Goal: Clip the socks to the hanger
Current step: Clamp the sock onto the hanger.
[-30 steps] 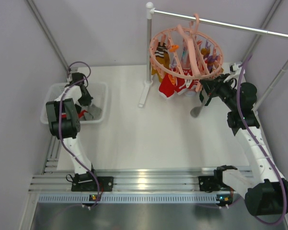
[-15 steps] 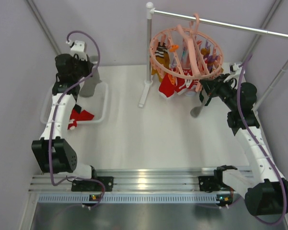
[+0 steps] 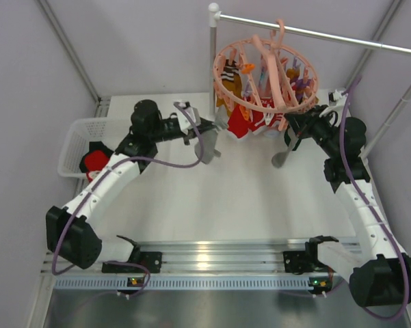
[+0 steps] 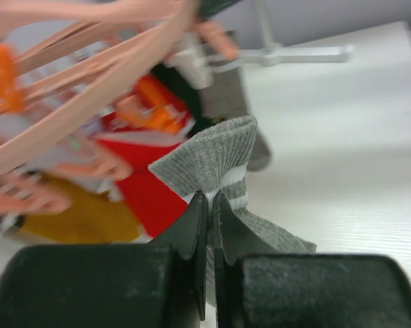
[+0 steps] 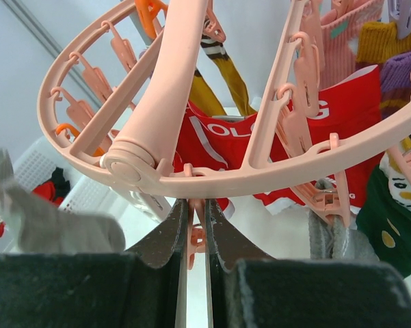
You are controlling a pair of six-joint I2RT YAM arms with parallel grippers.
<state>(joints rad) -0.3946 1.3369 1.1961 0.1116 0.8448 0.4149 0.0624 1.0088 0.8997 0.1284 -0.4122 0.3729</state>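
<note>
Grey ribbed knit is the business of the moment: the left end effector [image 4: 206, 199], its two fingers pressed tight on a fold of a grey sock [image 4: 215, 157], holds it up just beside the lower rim of the pink hanger [image 3: 260, 106]. The sock is above the worktop [image 3: 212, 198] and well apart from the white basket [image 3: 72, 133] at the left, where a red sock [image 3: 92, 162] lies. Opposite, the right end effector [image 5: 194, 203] stands narrow, nipping a small pink clip [image 5: 193, 239] that dangles under the ring. Whether that squeeze has the clip's mouth open cannot be told from these views. The hung socks [image 5: 222, 147], red, mustard and dark green among them, already fill neighbouring clips and crowd the approach. The step in hand appears to be feeding the grey sock's cuff into the pinched clip. Doing it well would likely mean offering the free upper edge of the sock, not the gripped fold, up between the clip's teeth. It should come from below and from the left side so as not to snag its neighbours, while the right arm steadies the ring against swinging on its rail [image 3: 314, 33]. The clip should probably be released only once the cuff sits deep, and the left fingers opened last, since soft knit may slip from a shallow bite.
</note>
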